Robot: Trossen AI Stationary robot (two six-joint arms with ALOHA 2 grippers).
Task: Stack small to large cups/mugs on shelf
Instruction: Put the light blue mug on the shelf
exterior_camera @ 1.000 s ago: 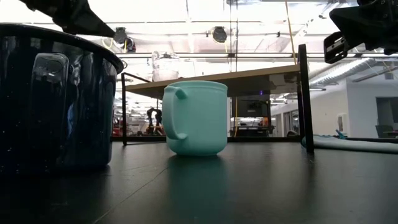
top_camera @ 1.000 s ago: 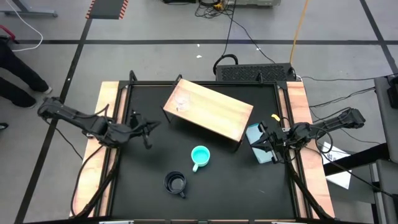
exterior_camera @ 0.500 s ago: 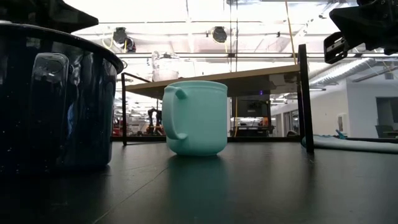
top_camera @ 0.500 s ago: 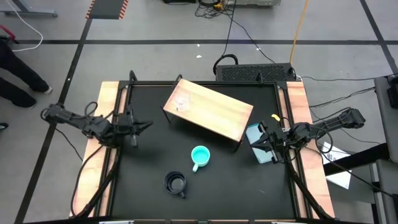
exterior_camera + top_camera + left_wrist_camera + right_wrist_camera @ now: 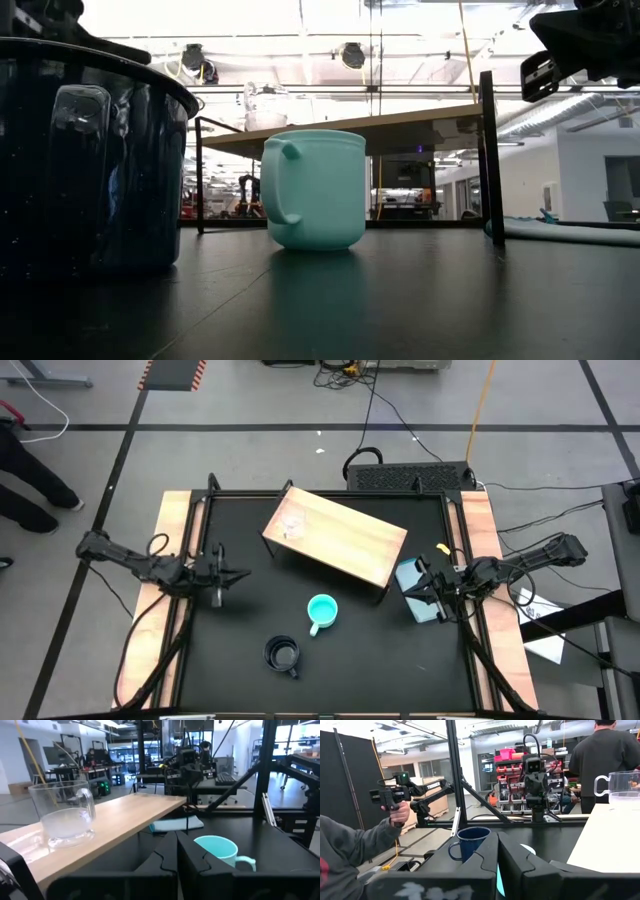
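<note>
The clear cup point(image 5: 292, 525) stands on the wooden shelf point(image 5: 340, 540) near its far left corner; it also shows in the left wrist view point(image 5: 65, 815). The turquoise mug point(image 5: 321, 610) stands upright on the black table in front of the shelf. The black mug point(image 5: 282, 654) stands nearer the front edge. My left gripper point(image 5: 245, 575) is shut and empty at the table's left side, pointing toward the shelf. My right gripper point(image 5: 412, 588) is shut and empty at the right side, above a flat light-blue item point(image 5: 420, 575).
The shelf's dark legs point(image 5: 490, 160) stand between the mugs and the right arm. Wooden strips point(image 5: 175, 560) run along the table's left and right sides. People show beyond the table in the right wrist view, one sleeve and hand point(image 5: 395, 815) holding a device.
My left arm has drawn back a little toward the table's left edge. The cups and my right arm have kept still.
</note>
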